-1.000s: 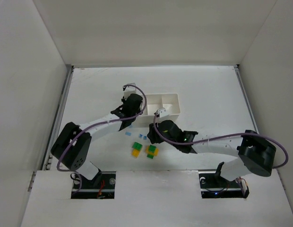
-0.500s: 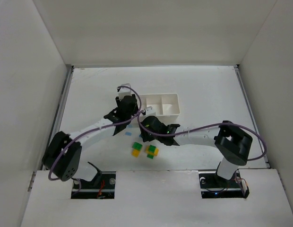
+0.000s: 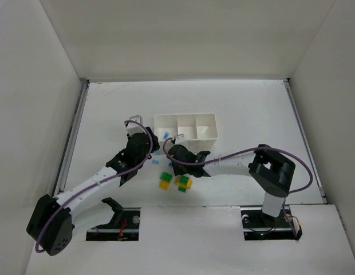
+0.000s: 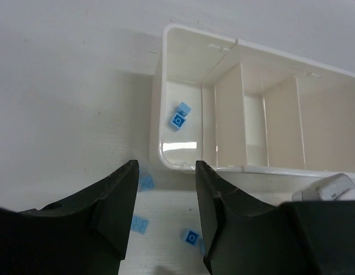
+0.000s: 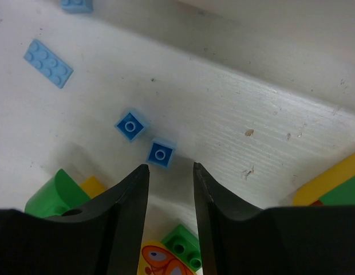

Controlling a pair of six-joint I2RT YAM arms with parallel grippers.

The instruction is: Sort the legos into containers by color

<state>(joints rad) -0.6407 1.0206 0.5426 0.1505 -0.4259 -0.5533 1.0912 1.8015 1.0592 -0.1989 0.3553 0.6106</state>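
Hovering open and empty, the right gripper [image 5: 170, 169] is held close to a tiny square blue plastic brick [image 5: 160, 153] near the long white three-compartment plastic tray [image 4: 156, 114]. The left gripper [image 4: 166, 169], likewise spread, is held before the tray's end compartment [image 4: 177, 148], where two blue bricks [image 4: 179, 116] are seen.
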